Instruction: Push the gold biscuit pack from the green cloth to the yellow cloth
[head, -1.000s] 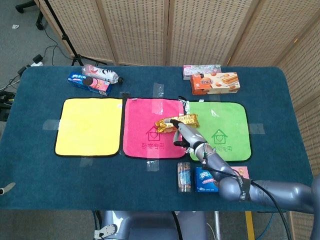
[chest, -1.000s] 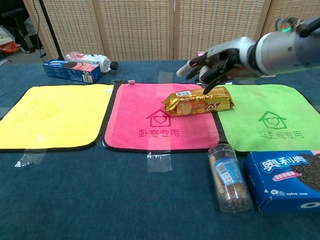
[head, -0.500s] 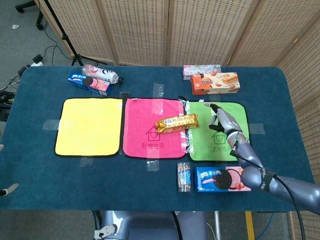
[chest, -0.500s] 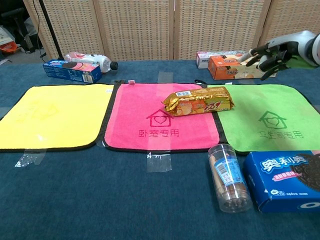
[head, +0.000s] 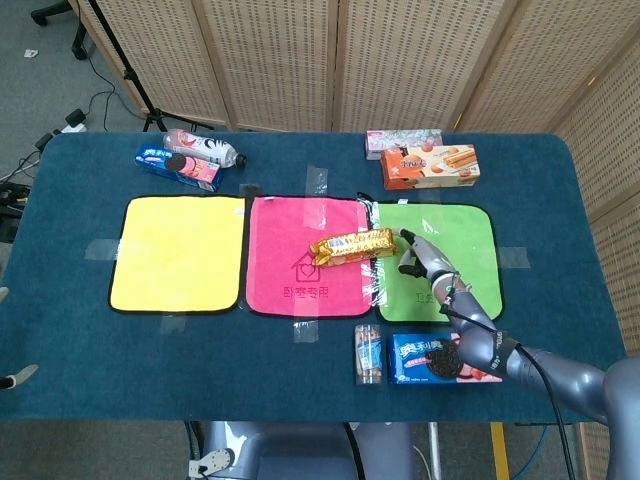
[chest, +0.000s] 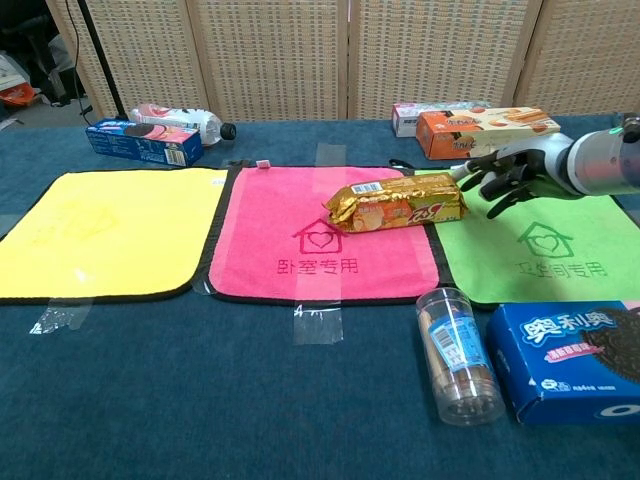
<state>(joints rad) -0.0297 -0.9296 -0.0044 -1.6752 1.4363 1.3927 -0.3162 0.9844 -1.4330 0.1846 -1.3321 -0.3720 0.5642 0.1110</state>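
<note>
Back from the far right, my right hand (chest: 505, 178), fingers spread and empty, seemingly touches the gold biscuit pack (chest: 396, 201); next, shove left toward the yellow cloth (chest: 100, 230).

My right hand (chest: 510, 172), a silver-grey metal shell with dark, near-black fingers (chest: 478, 178), joins a smooth, rounded, glossy silver-grey forearm (chest: 600, 163). From the head view, a thin black cable (head: 545, 385) runs along that arm, and a dark band rings the wrist (head: 452, 300).
</note>
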